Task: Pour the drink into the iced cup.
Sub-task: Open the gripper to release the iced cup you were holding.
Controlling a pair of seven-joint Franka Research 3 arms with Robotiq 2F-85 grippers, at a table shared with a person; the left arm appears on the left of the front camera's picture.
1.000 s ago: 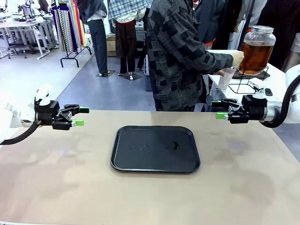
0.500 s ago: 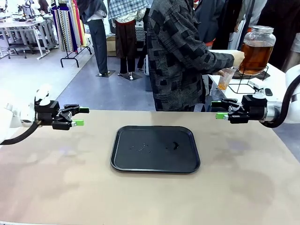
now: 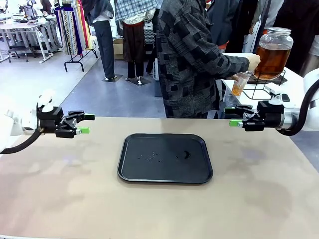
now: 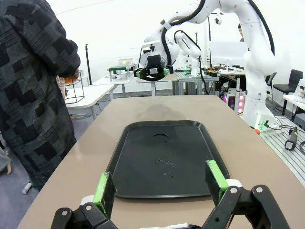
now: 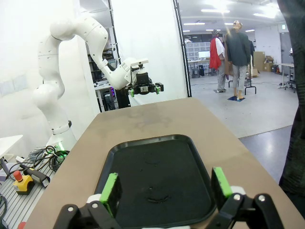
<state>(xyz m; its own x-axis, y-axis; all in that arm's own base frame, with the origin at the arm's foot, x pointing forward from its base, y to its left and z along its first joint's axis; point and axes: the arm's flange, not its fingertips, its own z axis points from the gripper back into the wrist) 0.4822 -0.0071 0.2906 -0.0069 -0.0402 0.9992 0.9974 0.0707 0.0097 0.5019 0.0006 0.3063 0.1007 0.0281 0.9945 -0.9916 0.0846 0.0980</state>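
Drink [image 3: 272,59]: one jar, amber.
Cup [image 3: 239,83]: one, held by person beneath jar.
Tray [image 3: 165,158]: one, on tabletop [image 3: 65,189].
Left hand [image 3: 85,124]: open wide, holding nothing.
Right hand [image 3: 231,116]: open wide, holding nothing.

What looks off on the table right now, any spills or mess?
Small wet drops and a smear sit on the black tray, near its middle and right. Otherwise nothing stands out: the tray lies flat on the table, both grippers open above it.

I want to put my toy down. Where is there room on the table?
Lots of room. The brown table is bare on every side of the black tray, and the tray holds nothing but a few drops. The left gripper and right gripper hover over the far corners.
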